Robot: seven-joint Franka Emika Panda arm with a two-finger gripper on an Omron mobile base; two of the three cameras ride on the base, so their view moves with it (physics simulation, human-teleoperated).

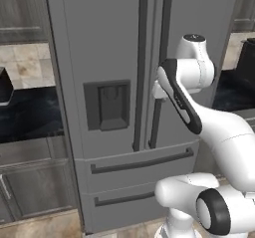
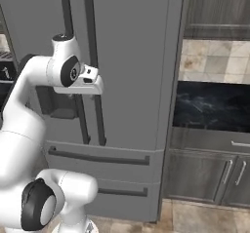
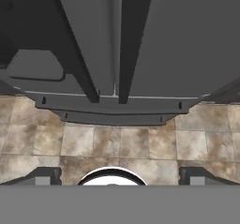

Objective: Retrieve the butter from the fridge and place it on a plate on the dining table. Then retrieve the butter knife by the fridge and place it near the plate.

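A simulated kitchen with a tall grey French-door fridge (image 1: 124,82) standing shut, its two long dark vertical door handles (image 1: 141,67) side by side at the centre seam, a dark dispenser recess (image 1: 107,105) in the left door, and two bottom drawers with horizontal dark handles (image 1: 142,162) below. To each side run dark grey cabinets (image 2: 210,171) topped by a black white-veined counter (image 2: 212,105), with a beige stone-tile wall (image 2: 215,61) behind and dark wood-grain upper cabinets (image 2: 219,8) above. The floor (image 3: 126,143) is mottled brown and tan stone tile. The robot's two-finger tool (image 3: 119,176) is spread wide and holds nothing; in the hand view its two dark finger tips (image 3: 44,175) sit far apart at the bottom, looking down the fridge front past the two handles to the drawers and the floor. The white arm (image 1: 219,132) with dark joints rises from its base, bends at the elbow and reaches forward at mid height, its wrist (image 2: 80,73) close in front of the right door's handle. Whether the tool touches the handle cannot be told.
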